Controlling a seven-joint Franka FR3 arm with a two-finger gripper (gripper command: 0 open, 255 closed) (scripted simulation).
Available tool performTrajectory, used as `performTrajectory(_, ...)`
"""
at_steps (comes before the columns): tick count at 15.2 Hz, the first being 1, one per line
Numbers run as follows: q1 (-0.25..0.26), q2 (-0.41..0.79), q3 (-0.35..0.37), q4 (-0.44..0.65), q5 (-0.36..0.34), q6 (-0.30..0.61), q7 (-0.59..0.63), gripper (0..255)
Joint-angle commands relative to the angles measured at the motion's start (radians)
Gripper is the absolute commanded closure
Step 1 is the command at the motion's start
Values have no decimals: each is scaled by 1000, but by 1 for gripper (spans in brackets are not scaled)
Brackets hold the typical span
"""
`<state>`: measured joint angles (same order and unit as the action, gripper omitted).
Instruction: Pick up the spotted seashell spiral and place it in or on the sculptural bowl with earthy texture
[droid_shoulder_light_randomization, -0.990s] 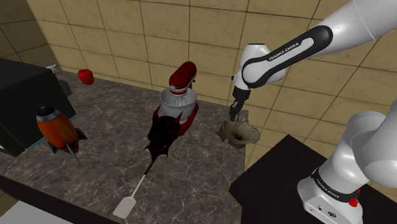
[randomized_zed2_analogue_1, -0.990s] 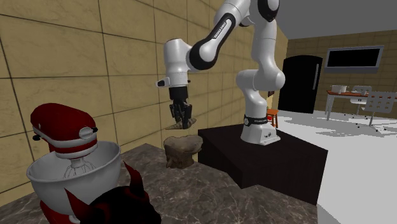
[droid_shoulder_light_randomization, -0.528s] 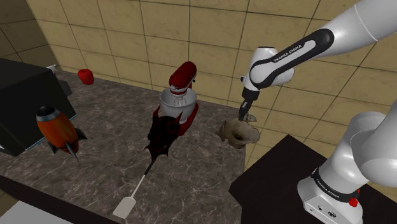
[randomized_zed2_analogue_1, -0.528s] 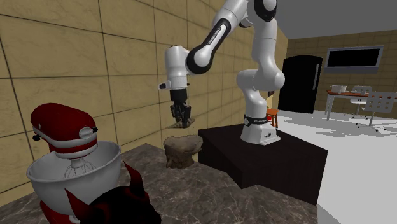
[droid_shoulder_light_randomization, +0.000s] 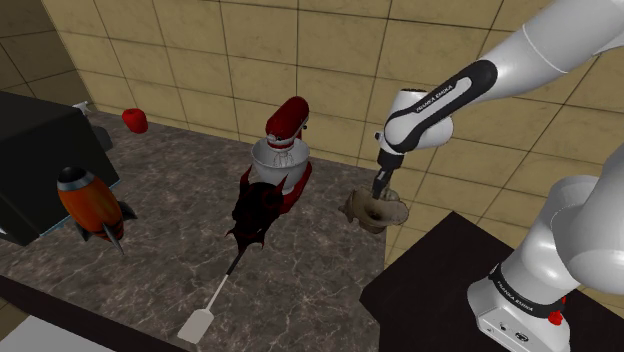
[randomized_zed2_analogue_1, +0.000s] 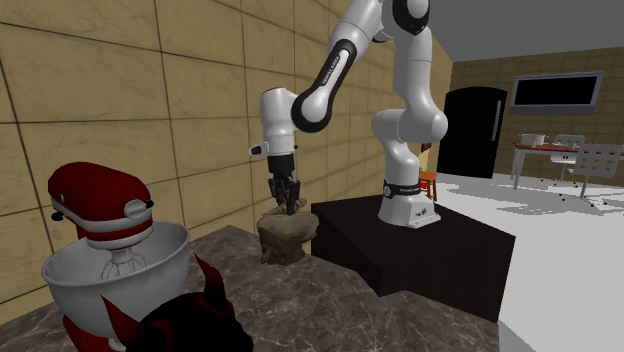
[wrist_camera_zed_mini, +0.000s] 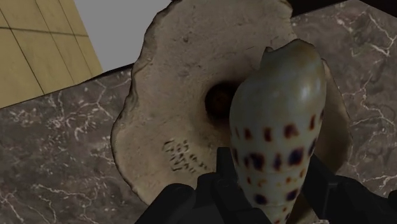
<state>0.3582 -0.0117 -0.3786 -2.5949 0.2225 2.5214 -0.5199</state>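
Glossy cream cone seashell (wrist_camera_zed_mini: 280, 127), rows of dark brown spots, clasped between black gripper (wrist_camera_zed_mini: 270, 191) fingers, over rough tan flared bowl (wrist_camera_zed_mini: 165, 121) with dark central hole.

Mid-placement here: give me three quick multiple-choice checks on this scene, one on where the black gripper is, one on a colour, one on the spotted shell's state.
1. Where is the black two-finger gripper?
A. Over the red stand mixer
B. Over the rough tan sculptural bowl
C. Over the white spatula

2. What colour are the spots on the pale spiral seashell?
A. Green
B. Dark brown
C. Yellow

3. What state is the seashell in?
A. Lying on the marble countertop
B. Released inside the bowl
C. Clasped between the fingers

Answers:
1 B: both exterior views show the gripper just above the bowl's rim.
2 B: the wrist view shows dark brown spots on the seashell.
3 C: the black fingers grip the seashell on both sides, with the bowl beneath it.
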Motion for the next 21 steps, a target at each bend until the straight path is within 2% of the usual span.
performTrajectory(1,1,28,0,-2,27,26,-26,255)
performTrajectory(8,1,28,0,-2,27,26,-26,255)
performTrajectory(9,1,28,0,-2,27,26,-26,0)
performTrajectory(14,1,28,0,-2,27,26,-26,0)
performTrajectory(18,-18,-98,-12,24,-88,-110,55,0)
performTrajectory(21,-20,-98,-11,24,-88,-110,55,0)
